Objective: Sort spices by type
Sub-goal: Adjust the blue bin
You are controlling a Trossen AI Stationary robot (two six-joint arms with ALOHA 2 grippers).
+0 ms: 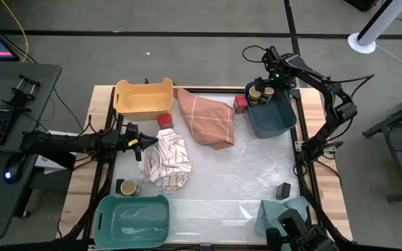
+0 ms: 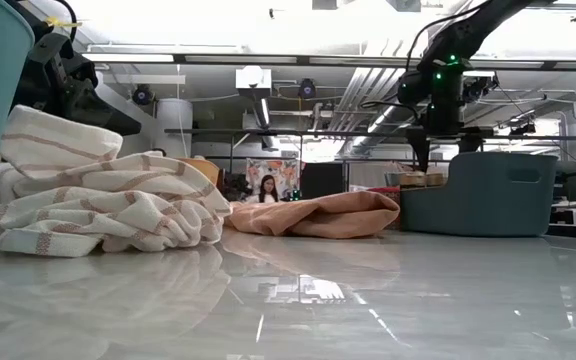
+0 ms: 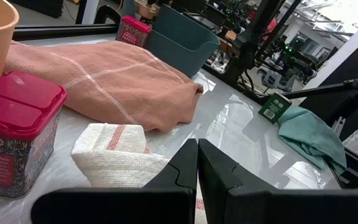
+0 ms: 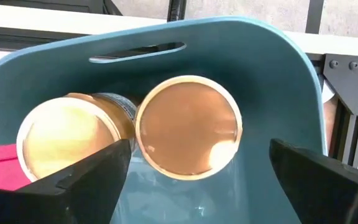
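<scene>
My right gripper [image 4: 201,180] hangs open above the far corner of the blue bin [image 1: 274,118]. Its fingers stand wide on either side of a tan-topped round jar [image 4: 188,124] without touching it. A second tan-topped jar [image 4: 67,137] stands beside the first, both inside the bin. My left gripper [image 3: 197,149] is shut at the left edge of the striped cloth [image 1: 166,162]. One red-topped box [image 3: 14,134] sits on the table by the yellow bin [image 1: 144,97], and another [image 1: 240,103] sits beside the blue bin. A third tan-topped jar [image 1: 126,187] stands near the teal bin [image 1: 132,219]. A small black block [image 1: 283,189] lies by the teal cloth [image 1: 285,209]. My left gripper's shut fingers [image 3: 179,174] sit over a folded edge of the striped cloth [image 3: 117,152]. I cannot tell whether they touch it.
The orange cloth [image 1: 204,118] lies bunched between the yellow and blue bins. Bare glossy table stretches between the striped cloth and the black block. A person shows far off in the room in the low view.
</scene>
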